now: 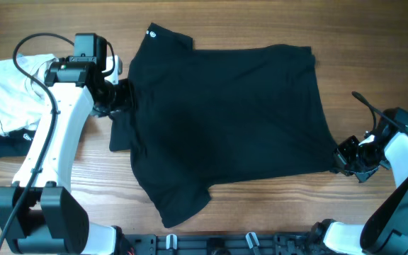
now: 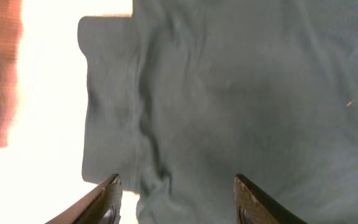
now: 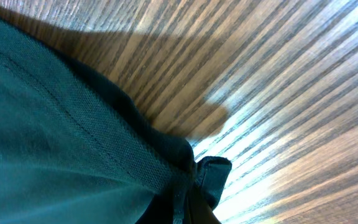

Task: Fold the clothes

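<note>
Garment of white cloth [image 1: 2,85] lies beyond left arm [image 1: 48,142], beside black T-shirt [image 1: 225,120].

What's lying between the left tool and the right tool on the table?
Only the black T-shirt, spread flat on the wooden table, fills the stretch from the left tool to the right tool; the overhead view shows it.

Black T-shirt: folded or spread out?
Spread, not folded: the T-shirt lies flat across the table, both sleeves out; right claw pinches its hem corner.

Warm brown wood-grain surface [image 1: 374,42] — brightly lit, glare bleaching its left part in one wrist view.
</note>
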`<state>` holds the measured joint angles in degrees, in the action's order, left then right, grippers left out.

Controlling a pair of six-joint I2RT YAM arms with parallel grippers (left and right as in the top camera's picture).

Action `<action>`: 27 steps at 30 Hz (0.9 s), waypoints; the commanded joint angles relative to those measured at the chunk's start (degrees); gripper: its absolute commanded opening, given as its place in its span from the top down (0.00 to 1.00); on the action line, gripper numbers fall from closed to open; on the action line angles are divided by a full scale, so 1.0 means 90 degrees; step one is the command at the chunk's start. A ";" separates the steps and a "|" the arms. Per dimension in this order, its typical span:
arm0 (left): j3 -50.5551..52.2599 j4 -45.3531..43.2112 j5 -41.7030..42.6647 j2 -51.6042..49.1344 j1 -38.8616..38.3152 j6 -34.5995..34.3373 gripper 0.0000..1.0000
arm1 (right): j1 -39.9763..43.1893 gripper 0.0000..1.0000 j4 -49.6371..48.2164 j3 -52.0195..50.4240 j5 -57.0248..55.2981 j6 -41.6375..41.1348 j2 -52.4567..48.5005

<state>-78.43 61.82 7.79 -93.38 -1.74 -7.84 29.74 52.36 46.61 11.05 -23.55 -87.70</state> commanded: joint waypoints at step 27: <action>0.3262 -0.3247 -0.0338 0.0367 0.0687 -0.1455 0.80 | 0.0019 0.95 -0.0080 0.0112 0.0117 0.0029 -0.0005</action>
<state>-45.65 27.20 -1.17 -92.90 4.14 -23.03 29.74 51.48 46.65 11.97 -23.51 -87.70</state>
